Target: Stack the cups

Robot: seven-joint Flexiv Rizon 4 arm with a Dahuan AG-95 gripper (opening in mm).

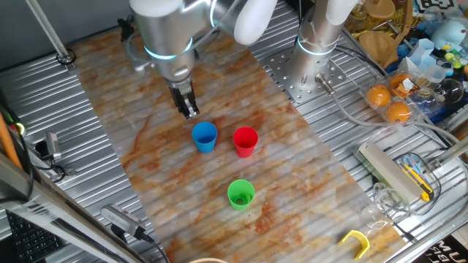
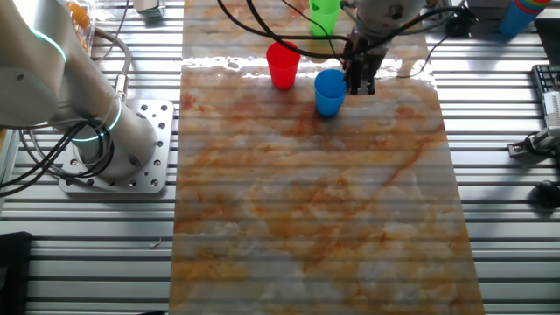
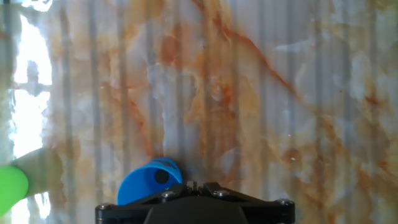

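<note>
Three small cups stand upright and apart on the marbled mat. The blue cup [image 1: 205, 136] is beside the red cup [image 1: 245, 141], and the green cup [image 1: 240, 194] stands nearer the front. My gripper [image 1: 190, 111] hangs just behind and left of the blue cup, above the mat, with its fingers together and nothing between them. In the other fixed view the gripper [image 2: 360, 83] is right next to the blue cup [image 2: 330, 92], with the red cup [image 2: 283, 64] and green cup [image 2: 325, 16] beyond. The hand view shows the blue cup [image 3: 146, 182] by the closed fingertips [image 3: 196, 186] and the green cup [image 3: 11, 186] at the left edge.
The marbled mat [image 1: 168, 168] lies on a ribbed metal table. My own robot base [image 1: 318, 51] stands at the back right. Oranges [image 1: 387, 102], clear plastic cups and clutter fill the right side. A yellow tool [image 1: 356, 241] and a box cutter [image 1: 417, 179] lie at the front right.
</note>
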